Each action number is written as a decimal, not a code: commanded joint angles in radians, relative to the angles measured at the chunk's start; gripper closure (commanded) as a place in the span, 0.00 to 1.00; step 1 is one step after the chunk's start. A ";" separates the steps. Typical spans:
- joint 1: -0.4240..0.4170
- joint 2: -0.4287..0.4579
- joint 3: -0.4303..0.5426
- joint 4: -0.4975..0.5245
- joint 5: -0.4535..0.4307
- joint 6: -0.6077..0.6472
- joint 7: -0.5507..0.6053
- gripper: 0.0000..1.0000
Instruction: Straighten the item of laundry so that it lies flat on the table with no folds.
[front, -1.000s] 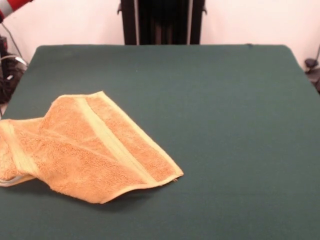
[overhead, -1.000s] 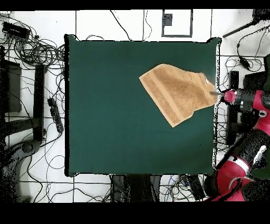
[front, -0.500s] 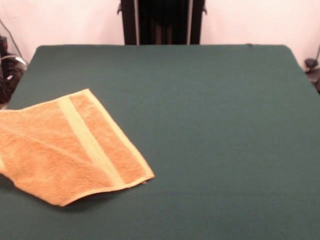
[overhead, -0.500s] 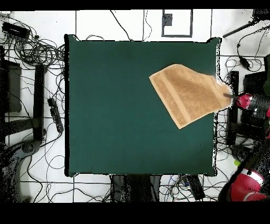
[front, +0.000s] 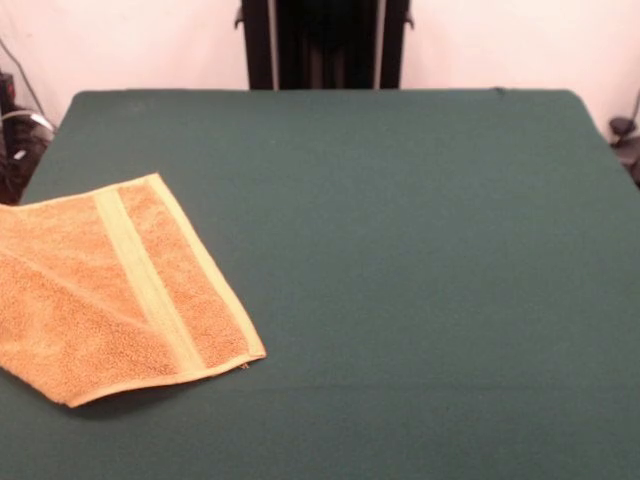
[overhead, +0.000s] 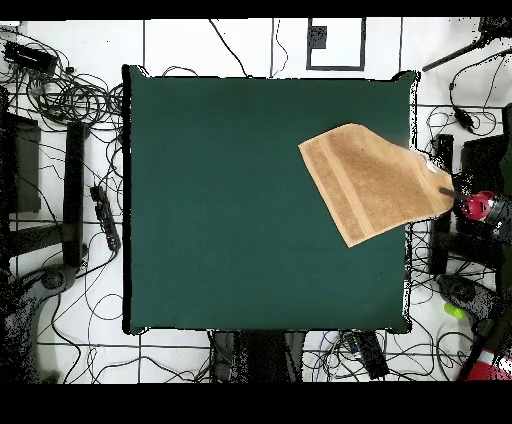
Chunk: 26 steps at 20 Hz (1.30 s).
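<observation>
The orange-tan towel (front: 100, 290) lies at the table's (front: 400, 250) left side in the front view and runs off the picture's left edge. Its pale yellow-green stripe (front: 140, 280) runs near the hem. In the overhead view the towel (overhead: 375, 180) is spread nearly flat at the table's (overhead: 230, 200) right side, with one corner reaching past the table's edge. The gripper (overhead: 447, 189) is at that corner, beyond the table edge, shut on the towel. The red wrist (overhead: 482, 206) is behind it. The front view does not show the gripper. A white tag shows at the towel's edge near the gripper.
A black frame (front: 325, 45) stands at the far side of the table. Cables (overhead: 60, 90) and black stands (overhead: 72, 190) lie on the floor around the table. Dark equipment (overhead: 485, 160) sits next to the arm.
The gripper has moved outward past the table's edge and dragged the towel with it. The towel's raised fold has flattened out, and one corner now overhangs the edge.
</observation>
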 joint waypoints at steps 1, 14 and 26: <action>0.041 -0.017 -0.118 0.269 0.032 -0.229 0.164 1.00; 0.099 -0.052 -0.200 0.260 0.076 -0.247 0.087 1.00; 0.134 -0.060 -0.249 0.229 0.148 -0.218 0.092 1.00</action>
